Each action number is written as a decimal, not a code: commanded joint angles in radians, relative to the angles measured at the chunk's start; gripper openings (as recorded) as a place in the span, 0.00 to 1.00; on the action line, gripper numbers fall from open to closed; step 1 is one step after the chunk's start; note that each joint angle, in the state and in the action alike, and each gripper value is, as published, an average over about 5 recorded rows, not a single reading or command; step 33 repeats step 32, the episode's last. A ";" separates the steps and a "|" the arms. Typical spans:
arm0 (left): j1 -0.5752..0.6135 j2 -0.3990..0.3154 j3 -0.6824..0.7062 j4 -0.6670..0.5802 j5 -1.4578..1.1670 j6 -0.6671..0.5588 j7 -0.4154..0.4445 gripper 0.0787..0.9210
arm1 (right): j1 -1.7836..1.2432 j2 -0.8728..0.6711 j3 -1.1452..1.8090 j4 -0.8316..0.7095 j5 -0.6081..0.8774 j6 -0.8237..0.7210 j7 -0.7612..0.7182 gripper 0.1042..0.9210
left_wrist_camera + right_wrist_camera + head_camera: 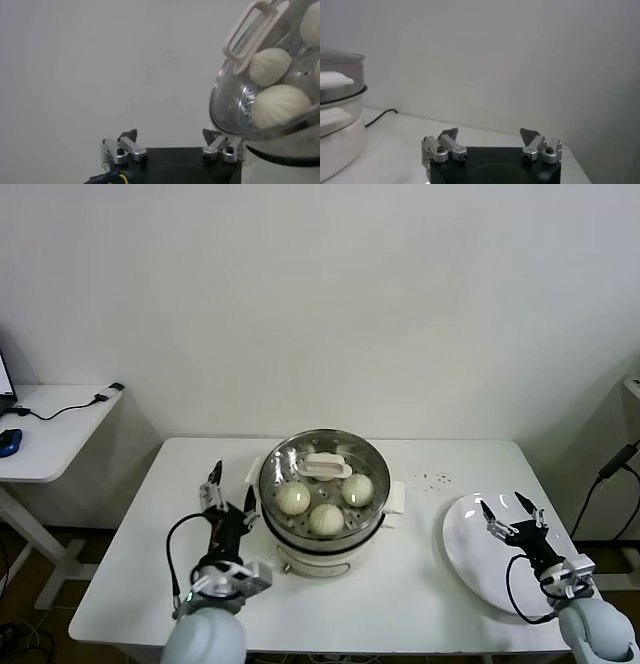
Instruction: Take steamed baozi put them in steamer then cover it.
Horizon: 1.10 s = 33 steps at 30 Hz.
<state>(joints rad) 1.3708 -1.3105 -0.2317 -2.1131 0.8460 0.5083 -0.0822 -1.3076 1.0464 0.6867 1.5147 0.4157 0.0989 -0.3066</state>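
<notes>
Nearest us, our left end effector (229,496) sits apart and empty beside the steamer (322,514) at mid-surface. Baozi (293,499) lie inside, the cover (325,467) on. Our right end effector (511,512), apart, hovers over the plate (470,564). We judge the task finished; retreat remains.

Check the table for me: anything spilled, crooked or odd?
Cover sits level on the steamer over the baozi. Only oddity: a scatter of small dark specks on the table, between steamer and plate.
</notes>
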 commanded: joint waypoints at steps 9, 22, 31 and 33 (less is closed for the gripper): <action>0.230 -0.050 -0.430 0.094 -0.994 -0.578 0.030 0.88 | -0.065 0.042 0.020 0.096 -0.016 -0.006 0.001 0.88; 0.243 -0.055 -0.440 0.101 -1.013 -0.553 0.043 0.88 | -0.100 0.075 0.050 0.118 -0.003 0.009 0.002 0.88; 0.261 -0.057 -0.456 0.082 -0.977 -0.557 0.048 0.88 | -0.104 0.085 0.062 0.118 0.002 0.007 -0.005 0.88; 0.263 -0.056 -0.454 0.081 -0.977 -0.559 0.047 0.88 | -0.105 0.085 0.062 0.119 0.002 0.008 -0.005 0.88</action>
